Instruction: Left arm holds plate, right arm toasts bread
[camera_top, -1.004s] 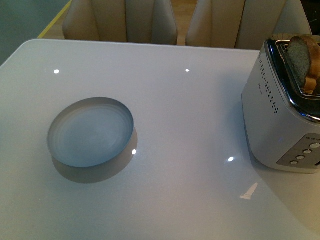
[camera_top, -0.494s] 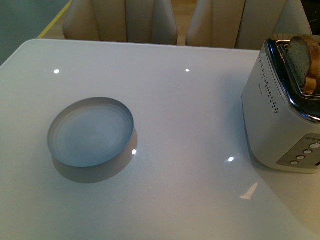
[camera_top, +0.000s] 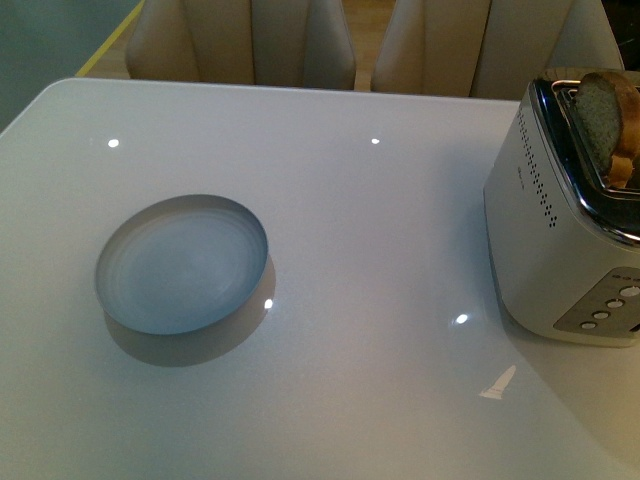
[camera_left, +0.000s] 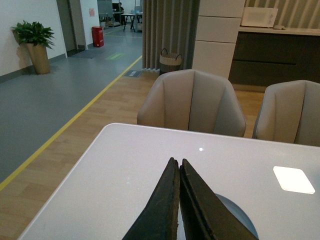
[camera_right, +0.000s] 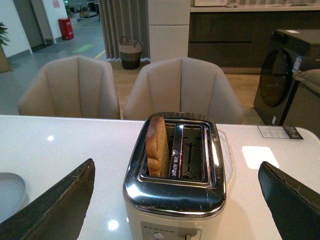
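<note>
Plate (camera_top: 182, 264): pale blue-grey with faint concentric rings, on a glossy white table (camera_top: 350, 200). Toaster (camera_right: 175, 175): white body, chrome top, dotted perforations on its side. Bread (camera_right: 157, 146): light tan with brown crust; chairs (camera_left: 192, 102): beige.

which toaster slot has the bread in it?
The slot nearer the plate holds the bread, standing upright. The other slot, on the far side from the plate, is empty: only its wire guides show.
</note>
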